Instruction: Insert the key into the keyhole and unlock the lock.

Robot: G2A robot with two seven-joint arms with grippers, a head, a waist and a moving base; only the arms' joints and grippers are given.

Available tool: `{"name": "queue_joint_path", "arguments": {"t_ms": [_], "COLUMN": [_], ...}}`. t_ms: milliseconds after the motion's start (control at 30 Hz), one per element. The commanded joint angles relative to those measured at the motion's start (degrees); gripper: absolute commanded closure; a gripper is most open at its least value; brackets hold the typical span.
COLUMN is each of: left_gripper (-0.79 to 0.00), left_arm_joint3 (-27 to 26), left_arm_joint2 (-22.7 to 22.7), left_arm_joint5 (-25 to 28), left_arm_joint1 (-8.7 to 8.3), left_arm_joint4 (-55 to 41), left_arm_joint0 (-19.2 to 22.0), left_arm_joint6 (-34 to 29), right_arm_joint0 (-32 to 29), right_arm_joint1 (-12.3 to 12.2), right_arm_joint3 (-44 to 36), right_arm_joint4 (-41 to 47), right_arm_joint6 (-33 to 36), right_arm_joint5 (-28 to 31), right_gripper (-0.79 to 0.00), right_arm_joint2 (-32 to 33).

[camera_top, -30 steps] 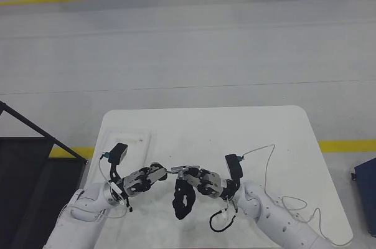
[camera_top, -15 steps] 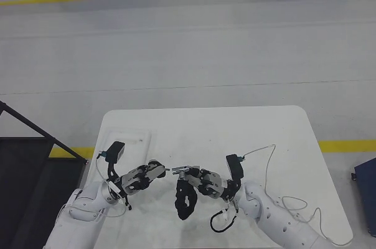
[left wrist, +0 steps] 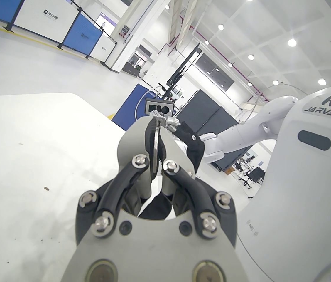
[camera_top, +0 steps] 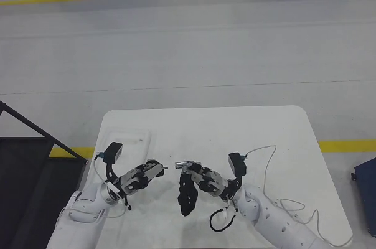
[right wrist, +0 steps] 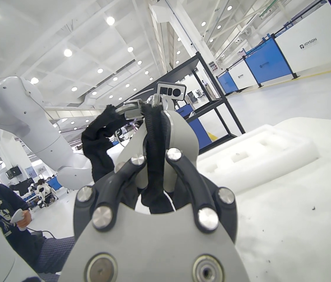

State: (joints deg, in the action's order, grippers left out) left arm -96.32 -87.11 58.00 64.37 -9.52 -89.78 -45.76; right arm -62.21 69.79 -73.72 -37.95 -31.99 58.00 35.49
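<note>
The left tool (left wrist: pixel 154 124) is pinching a flat silver key (left wrist: pixel 155 148) edge-on, its blade pointing toward 3 o'clock in the top view. Near it at 3 o'clock, the right tool (right wrist: pixel 153 111) is clamping the lock (right wrist: pixel 130 112), whose silver body is showing above a black fabric loop hanging over the counter (camera_top: pixel 269 137).

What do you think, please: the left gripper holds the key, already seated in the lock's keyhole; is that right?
Not quite: the left gripper holds the key, but it is not seated; the top view shows a gap between its tip and the lock.
</note>
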Motion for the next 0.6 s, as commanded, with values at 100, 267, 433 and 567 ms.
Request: {"name": "queue_joint_path", "arguments": {"t_ms": [100,267,433,567], "left_gripper": [0.0,0.0,0.0,0.0], "left_arm_joint3": [-1.13,-1.58,-1.51,-0.88], "left_arm_joint2": [-0.06,0.01,1.06,2.47], "left_arm_joint5": [0.0,0.0,0.0,0.0], "left_arm_joint1": [1.08,1.72,1.66,0.96], "left_arm_joint4": [5.6,12.97,21.22,27.02], "left_arm_joint0": [-0.72,-0.86,-1.32,-1.61], "left_arm_joint6": [4.06,11.04,19.91,26.69], "right_arm_joint0": [0.44,1.03,0.64,0.11], "right_arm_joint1": [1.5,2.93,3.71,4.04], "right_arm_joint3": [2.34,4.62,5.85,6.13], "right_arm_joint4": [5.32,9.4,10.25,9.63], "right_arm_joint6": [1.9,3.8,3.69,4.34], "right_arm_joint5": [0.0,-0.44,-0.84,-0.68], "right_gripper": [0.0,0.0,0.0,0.0], "right_arm_joint2": [-1.53,-1.83,-0.38,0.84]}}
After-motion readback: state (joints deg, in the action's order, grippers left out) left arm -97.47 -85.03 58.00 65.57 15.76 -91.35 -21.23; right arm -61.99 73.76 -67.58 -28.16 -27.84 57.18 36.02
